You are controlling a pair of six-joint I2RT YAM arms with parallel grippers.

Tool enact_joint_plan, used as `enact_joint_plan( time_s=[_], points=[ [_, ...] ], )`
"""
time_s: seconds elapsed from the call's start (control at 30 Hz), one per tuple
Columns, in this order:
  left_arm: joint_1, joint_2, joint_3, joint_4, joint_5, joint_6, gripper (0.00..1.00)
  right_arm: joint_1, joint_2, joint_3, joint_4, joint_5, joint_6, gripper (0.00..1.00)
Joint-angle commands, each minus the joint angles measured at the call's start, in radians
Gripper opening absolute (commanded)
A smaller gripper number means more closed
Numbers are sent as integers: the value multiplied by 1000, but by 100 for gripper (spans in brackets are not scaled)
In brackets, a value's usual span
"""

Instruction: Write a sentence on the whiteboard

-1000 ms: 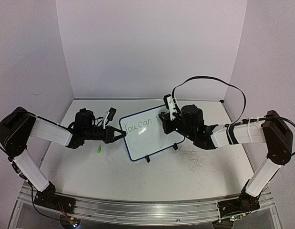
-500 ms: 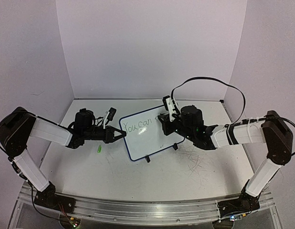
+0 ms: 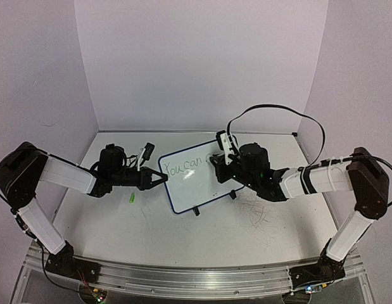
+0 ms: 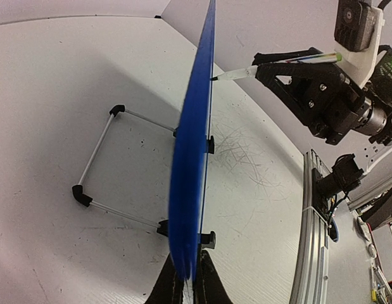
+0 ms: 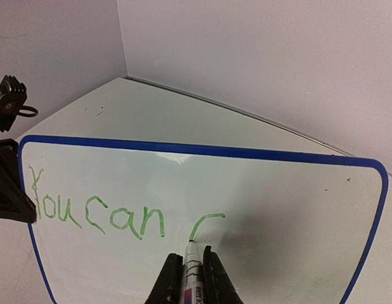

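We log small white rectangular whiteboard with blue rim, left gripper clamped on its edge, right gripper pinching green marker pen, tip on board just past green handwritten sentence "You can"

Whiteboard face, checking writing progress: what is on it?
On the small blue-rimmed white whiteboard: green handwritten "You can" plus one curved green stroke. The white marker's tip hides that stroke's lower end.
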Motion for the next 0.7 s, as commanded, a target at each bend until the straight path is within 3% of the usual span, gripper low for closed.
enact_joint_plan(
  time_s=[0.0, 0.67],
  points=[
    [2, 0, 25, -73, -77, 60, 0, -1, -21, -6, -1, 77, 7, 0],
    [2, 6, 24, -74, -74, 63, 0, -2, -2, 24, 52, 117, 4, 0]
  ],
)
